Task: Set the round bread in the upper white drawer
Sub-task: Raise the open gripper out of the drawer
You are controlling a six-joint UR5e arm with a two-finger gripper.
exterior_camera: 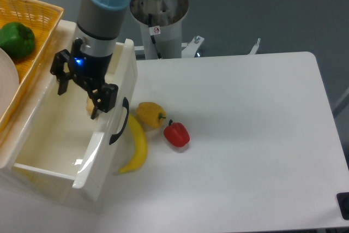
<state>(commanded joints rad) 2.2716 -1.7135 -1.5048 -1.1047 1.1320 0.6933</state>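
Note:
The upper white drawer (38, 135) stands pulled open at the left, its black curved handle (119, 121) on the front wall. My gripper (78, 103) hangs above it, near the front wall, with its fingers spread apart. The round bread (89, 106), a small pale tan bun, shows only as a sliver just behind the right finger (101, 102), low in the drawer. The finger hides most of it. I cannot tell whether it rests on the drawer floor.
A banana (137, 145), a yellow bell pepper (150, 114) and a red bell pepper (176, 134) lie on the table just right of the drawer front. A yellow woven basket (32, 31) with a green pepper (15, 39) sits on top at the far left. The arm's base post (161, 20) stands behind.

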